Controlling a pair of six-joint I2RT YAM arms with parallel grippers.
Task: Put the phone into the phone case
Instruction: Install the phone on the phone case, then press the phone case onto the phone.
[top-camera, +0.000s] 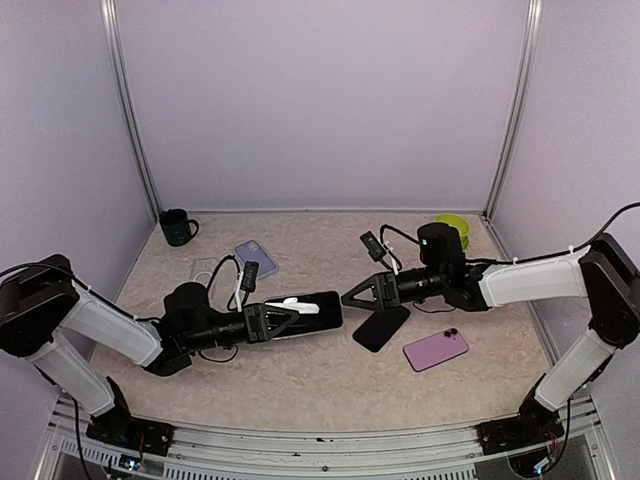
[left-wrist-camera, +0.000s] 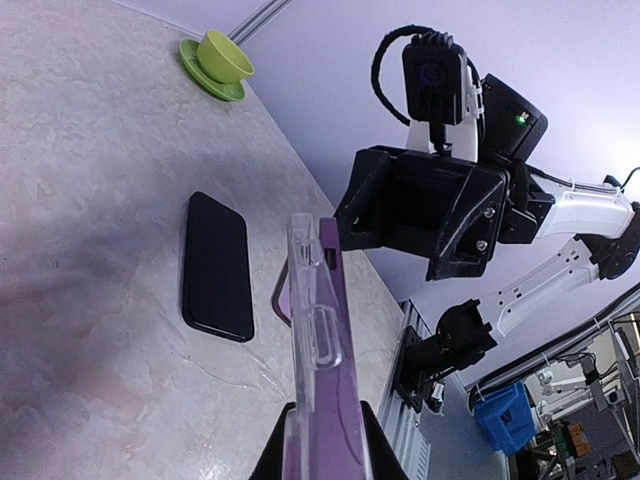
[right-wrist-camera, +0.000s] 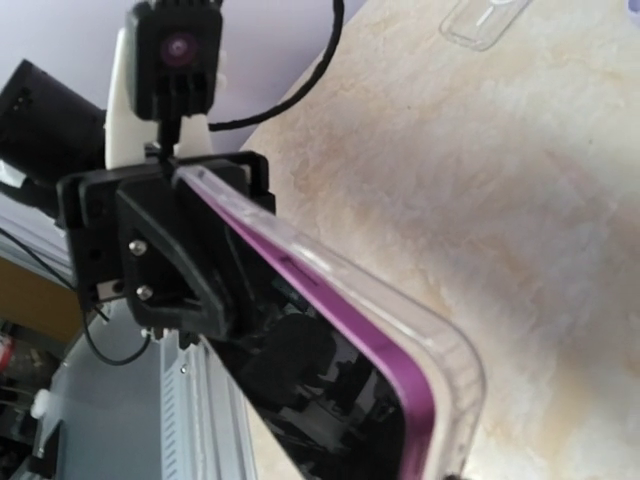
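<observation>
Not yet seated: purple phone (right-wrist-camera: 300, 400) is only partly in clear case (right-wrist-camera: 458, 358), held on edge at centre, clamped by left gripper (top-camera: 280, 318). Right gripper (top-camera: 352, 296) is parted, empty, at its right end. Outstanding, by judgement: final pressing-in.

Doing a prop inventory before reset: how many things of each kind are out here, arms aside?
Phones: 3 (partly cased phone, black phone, purple phone)
Empty clear case: 1
Lavender phone or case, unclear which: 1
Cups: 2 (dark mug, green cup)
Saucer: 1
Total: 8
</observation>
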